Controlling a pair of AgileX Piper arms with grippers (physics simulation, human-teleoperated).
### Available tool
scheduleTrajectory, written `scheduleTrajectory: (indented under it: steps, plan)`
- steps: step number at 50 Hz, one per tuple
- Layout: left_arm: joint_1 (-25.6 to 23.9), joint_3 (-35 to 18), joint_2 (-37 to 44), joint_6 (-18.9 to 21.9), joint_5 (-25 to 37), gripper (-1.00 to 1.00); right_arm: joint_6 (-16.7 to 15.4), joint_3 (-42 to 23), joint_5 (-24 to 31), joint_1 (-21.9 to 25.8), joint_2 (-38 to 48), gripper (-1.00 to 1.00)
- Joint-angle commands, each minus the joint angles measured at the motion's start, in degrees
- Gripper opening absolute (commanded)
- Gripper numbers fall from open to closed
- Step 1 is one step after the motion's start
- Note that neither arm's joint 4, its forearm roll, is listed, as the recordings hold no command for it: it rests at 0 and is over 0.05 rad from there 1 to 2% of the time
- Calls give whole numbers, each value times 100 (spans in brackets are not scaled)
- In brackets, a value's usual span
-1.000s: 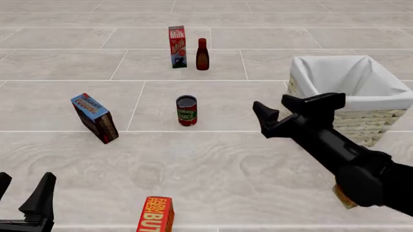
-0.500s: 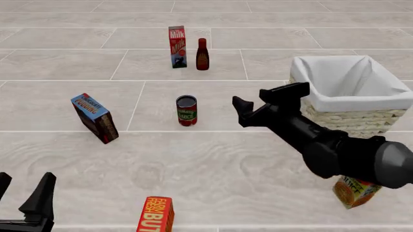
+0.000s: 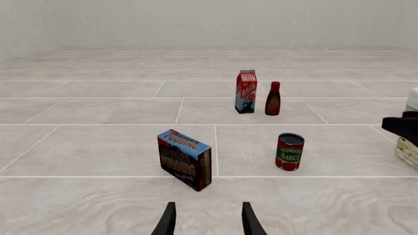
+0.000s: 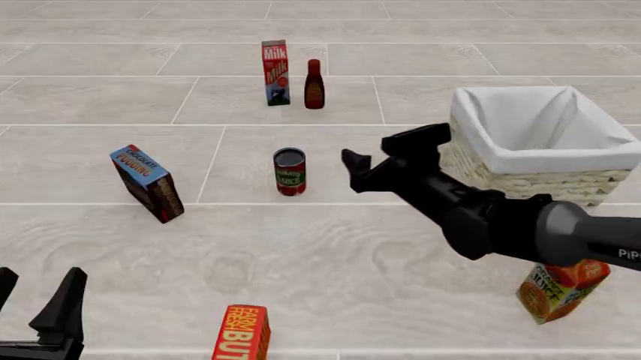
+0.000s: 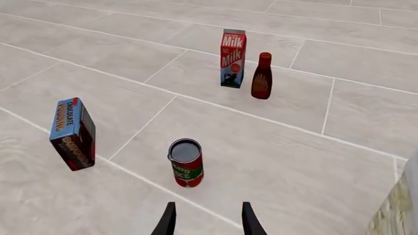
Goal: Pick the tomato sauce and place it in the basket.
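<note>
Wicker basket [image 4: 576, 187] sits unfilled at right; tomato sauce [image 4: 290, 172] stands left of the open, unloaded right gripper [image 4: 386, 154].

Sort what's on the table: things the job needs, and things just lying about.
Needed: tomato sauce, basket, right gripper.

Lying about: milk carton, dark red bottle, pudding box, butter box, juice carton.

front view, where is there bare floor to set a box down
Bare floor between the pudding box and the tomato sauce, and between that can and the butter box. Crowded at the milk carton and bottle, and near the basket.
</note>
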Motion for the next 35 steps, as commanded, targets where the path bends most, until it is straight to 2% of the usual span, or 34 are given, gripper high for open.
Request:
scheduleTrajectory:
  steps: [1,35]
  plan:
    - [0,0,0,0,0,100,-26,-230,59,75,287,100]
    - [0,0,0,0,0,100,-165,-935,90,75,1041,100]
